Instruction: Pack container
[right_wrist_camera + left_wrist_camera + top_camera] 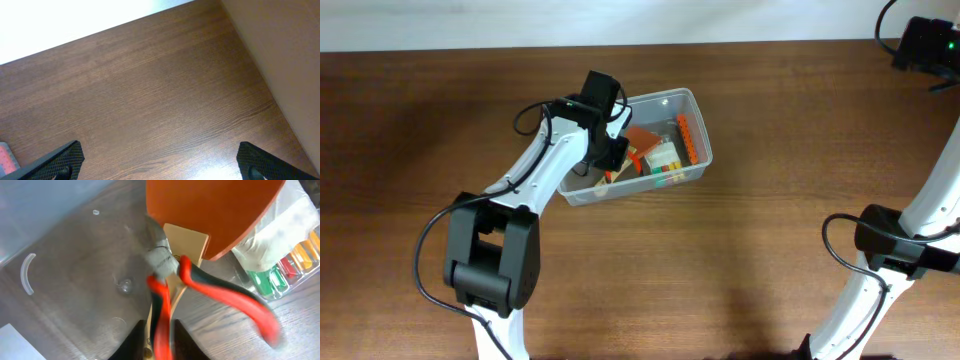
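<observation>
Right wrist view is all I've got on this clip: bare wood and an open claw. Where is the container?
Observer: The container sits mid-table, toward the far edge.
Operator: Anything in it?
Observer: Yes, red-handled pliers, an orange object and a clear pack of coloured parts.
Operator: Left claw holding anything?
Observer: One pliers handle runs between the fingers of the left claw; whether it grips is unclear.

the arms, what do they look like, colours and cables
The left arm and right arm are white rounded links with bulky black joint housings and thin black cables looping alongside. The left end effector and right end effector have black fingers.
</observation>
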You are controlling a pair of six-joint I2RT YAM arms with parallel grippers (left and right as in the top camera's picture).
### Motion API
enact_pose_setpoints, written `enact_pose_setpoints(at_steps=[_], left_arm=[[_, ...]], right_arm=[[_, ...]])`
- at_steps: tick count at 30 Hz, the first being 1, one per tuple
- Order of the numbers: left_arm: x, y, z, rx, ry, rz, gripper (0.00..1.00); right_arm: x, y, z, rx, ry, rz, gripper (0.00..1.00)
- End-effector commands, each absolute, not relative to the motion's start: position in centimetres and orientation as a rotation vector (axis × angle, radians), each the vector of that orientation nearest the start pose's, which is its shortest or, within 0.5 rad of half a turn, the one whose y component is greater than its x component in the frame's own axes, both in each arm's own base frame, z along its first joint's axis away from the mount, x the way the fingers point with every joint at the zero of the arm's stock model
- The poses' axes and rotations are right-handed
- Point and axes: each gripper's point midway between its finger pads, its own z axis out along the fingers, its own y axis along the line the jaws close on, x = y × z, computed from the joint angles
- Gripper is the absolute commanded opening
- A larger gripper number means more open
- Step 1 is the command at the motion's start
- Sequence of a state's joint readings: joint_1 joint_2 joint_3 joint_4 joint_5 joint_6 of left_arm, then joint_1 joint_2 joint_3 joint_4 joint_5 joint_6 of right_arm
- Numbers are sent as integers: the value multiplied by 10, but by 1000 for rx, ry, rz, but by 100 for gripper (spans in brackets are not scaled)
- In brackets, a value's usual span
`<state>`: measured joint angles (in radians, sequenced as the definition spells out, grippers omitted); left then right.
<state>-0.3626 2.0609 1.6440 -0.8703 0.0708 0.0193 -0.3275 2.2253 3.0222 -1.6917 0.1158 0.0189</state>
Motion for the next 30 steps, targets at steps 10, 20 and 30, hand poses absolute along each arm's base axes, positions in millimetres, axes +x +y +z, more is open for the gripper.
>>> enact_pose_setpoints(at_steps=[10,20,30], left_arm=[[452,-175,126,526,2724,-162,62],[492,10,288,-259,2483,168,82],[459,112,274,-537,2552,231,98]], right_arm=[[427,-168,359,480,2404,-289,99],[427,-168,359,480,2404,-289,99],[427,-168,359,479,2404,-289,99]])
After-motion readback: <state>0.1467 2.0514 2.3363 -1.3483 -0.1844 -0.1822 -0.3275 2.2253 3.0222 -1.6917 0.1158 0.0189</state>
